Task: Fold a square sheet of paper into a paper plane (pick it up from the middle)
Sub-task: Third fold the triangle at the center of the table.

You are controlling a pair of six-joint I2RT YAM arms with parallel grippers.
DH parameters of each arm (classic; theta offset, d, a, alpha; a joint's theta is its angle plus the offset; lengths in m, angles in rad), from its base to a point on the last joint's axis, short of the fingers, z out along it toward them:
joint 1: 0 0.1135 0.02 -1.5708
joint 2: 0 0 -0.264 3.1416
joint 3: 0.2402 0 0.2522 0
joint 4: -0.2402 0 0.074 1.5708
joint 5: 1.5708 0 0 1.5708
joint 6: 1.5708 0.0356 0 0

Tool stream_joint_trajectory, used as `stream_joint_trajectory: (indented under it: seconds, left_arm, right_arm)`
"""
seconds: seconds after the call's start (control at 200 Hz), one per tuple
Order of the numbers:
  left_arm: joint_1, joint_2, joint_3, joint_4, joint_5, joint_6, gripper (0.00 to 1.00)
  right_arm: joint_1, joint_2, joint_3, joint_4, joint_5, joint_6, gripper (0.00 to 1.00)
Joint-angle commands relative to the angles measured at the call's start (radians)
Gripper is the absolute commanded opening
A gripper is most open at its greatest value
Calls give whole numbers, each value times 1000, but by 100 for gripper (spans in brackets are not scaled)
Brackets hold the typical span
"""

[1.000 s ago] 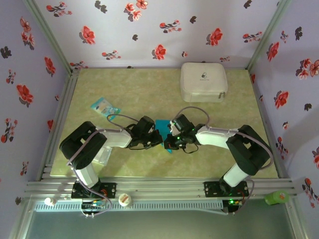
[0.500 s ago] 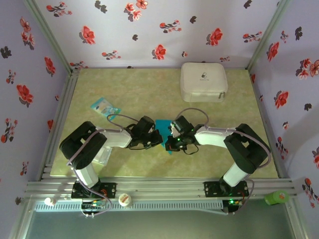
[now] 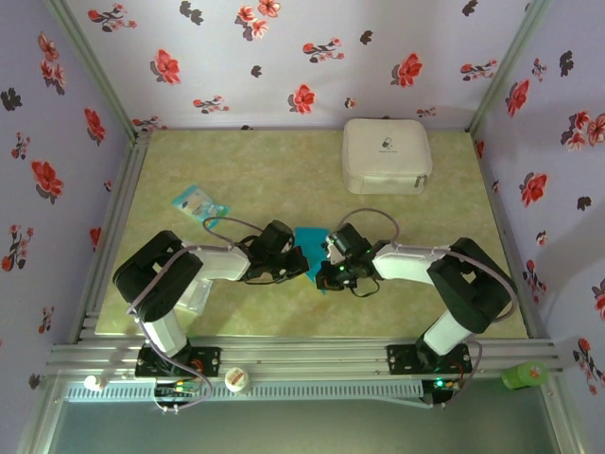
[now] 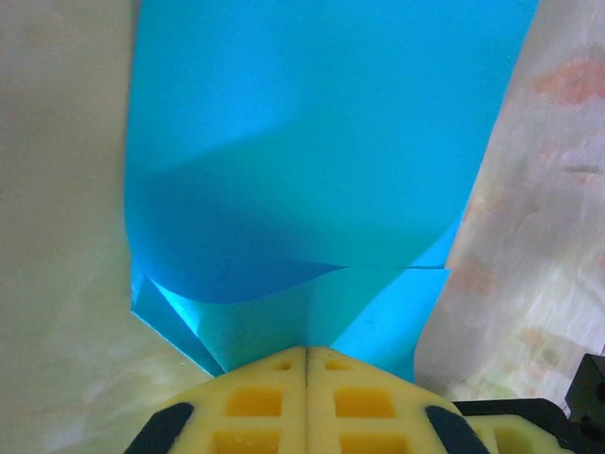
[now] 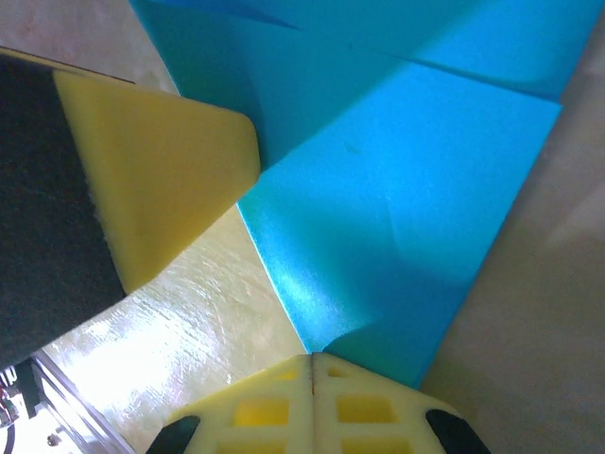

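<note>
White shells and black joints clad the left arm (image 3: 217, 263) and right arm (image 3: 408, 263), grey cables (image 3: 371, 212) looping overhead; the left gripper (image 4: 305, 352) and right gripper (image 5: 311, 357) carry yellow, square-recessed pads (image 4: 255, 405).

Lilac floral walls (image 3: 284, 57), three sides.
They stand beyond and beside my left gripper (image 4: 305, 359); I see mottled yellow-green tabletop (image 3: 255, 170) beneath it, aluminium rails (image 3: 302, 357) behind.
</note>
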Motion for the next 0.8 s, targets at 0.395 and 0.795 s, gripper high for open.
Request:
stream_joint_trajectory:
  seconds: [0.395,0.795]
  left_arm:
    - [6,31,-5,-85,-46,22,0]
    - [5,27,0,-84,-45,25,0]
  right_arm:
    - [-17,-75,-83,-77,-29,-38,4]
    - [-33,-191,-84,-37,-93,16,5]
